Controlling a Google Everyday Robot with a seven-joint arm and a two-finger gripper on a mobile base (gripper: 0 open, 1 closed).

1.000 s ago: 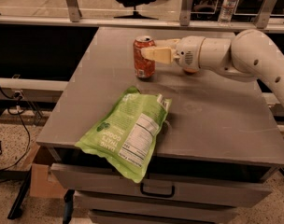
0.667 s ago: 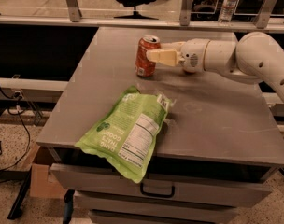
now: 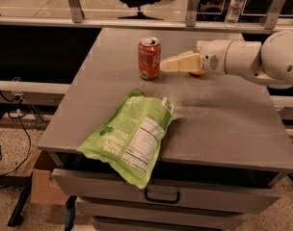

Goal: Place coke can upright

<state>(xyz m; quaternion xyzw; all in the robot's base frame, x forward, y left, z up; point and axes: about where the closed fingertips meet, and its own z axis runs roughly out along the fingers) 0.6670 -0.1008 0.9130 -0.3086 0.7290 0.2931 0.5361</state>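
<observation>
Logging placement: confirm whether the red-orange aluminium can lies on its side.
No, the red-orange aluminium can stands upright on the grey metal table, the tool close beside it.

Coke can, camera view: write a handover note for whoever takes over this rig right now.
Gripper: at can height, just right of the coke can, with its tips at the can's side. Contact cannot be told.
Coke can: upright on the grey table, toward the far edge, silver top up.
Also there: a green chip bag overhanging the near edge, and an orange object peeking from under the gripper.
Done: the can appears placed upright.
Left: probably confirm release, then back the arm off to the right without nudging the can.
</observation>
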